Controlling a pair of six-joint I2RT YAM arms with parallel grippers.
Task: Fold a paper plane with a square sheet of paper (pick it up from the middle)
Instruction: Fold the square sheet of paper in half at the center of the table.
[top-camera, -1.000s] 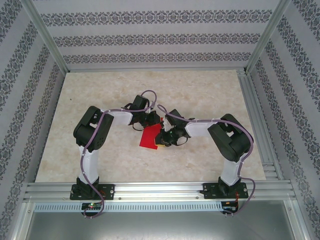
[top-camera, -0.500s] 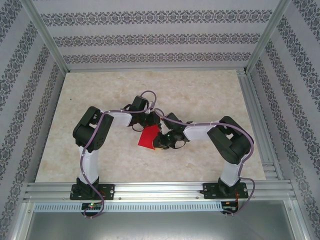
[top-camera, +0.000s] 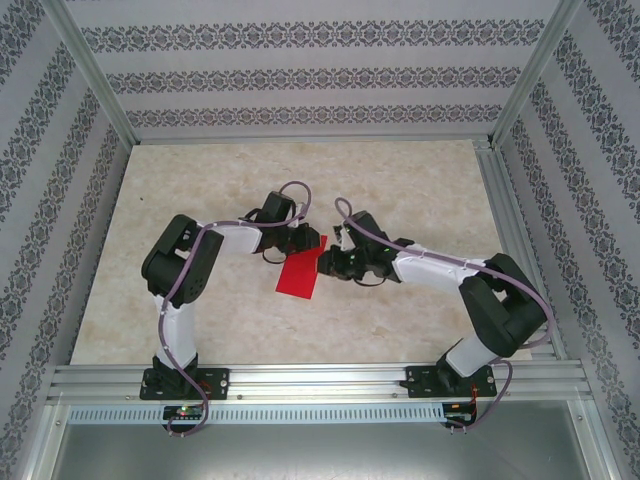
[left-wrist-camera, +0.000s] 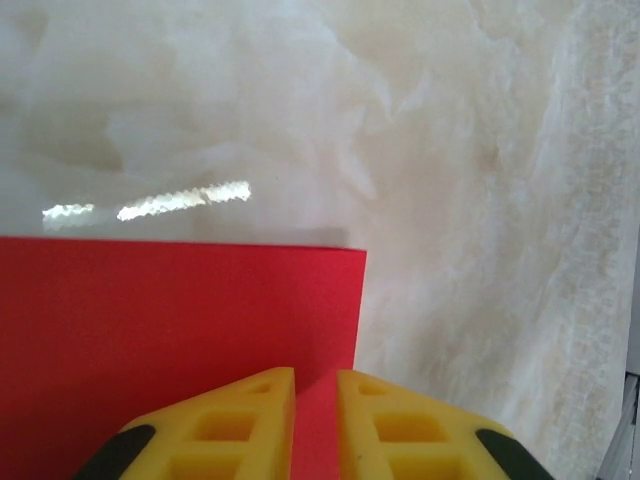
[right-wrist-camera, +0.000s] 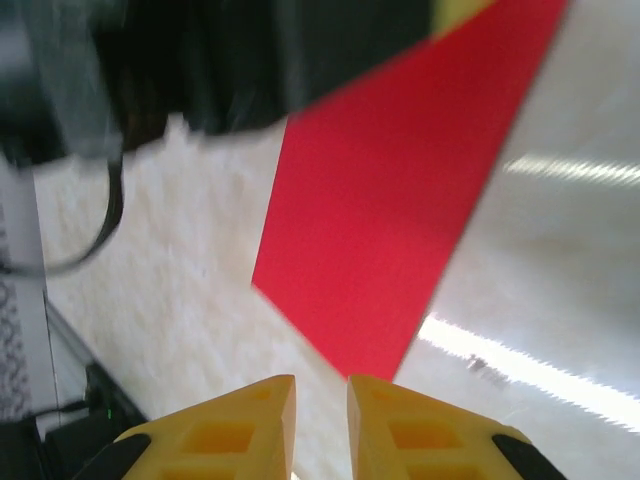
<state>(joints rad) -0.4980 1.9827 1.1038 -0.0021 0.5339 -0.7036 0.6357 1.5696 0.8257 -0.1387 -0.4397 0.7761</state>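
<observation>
The red sheet of paper (top-camera: 298, 273) lies on the marble table as a folded, slanted four-sided piece between the two arms. My left gripper (top-camera: 308, 243) hangs over its far end. In the left wrist view its yellow fingertips (left-wrist-camera: 316, 372) stand a narrow gap apart above the flat red paper (left-wrist-camera: 180, 330), near its right edge, with nothing pinched. My right gripper (top-camera: 327, 264) is just right of the paper. Its tips (right-wrist-camera: 321, 378) are also slightly apart, and a corner of the red paper (right-wrist-camera: 400, 200) lies just ahead of them.
The left arm's black wrist (right-wrist-camera: 150, 60) and a cable loom close at the top of the right wrist view. Patterned walls and aluminium posts enclose the table (top-camera: 200, 180). A metal rail (top-camera: 320, 380) carries both arm bases along the near edge.
The right arm has swung its elbow out to the right, and its gripper has come off the paper. Both grippers have opened a little. The paper now lies flatter.
</observation>
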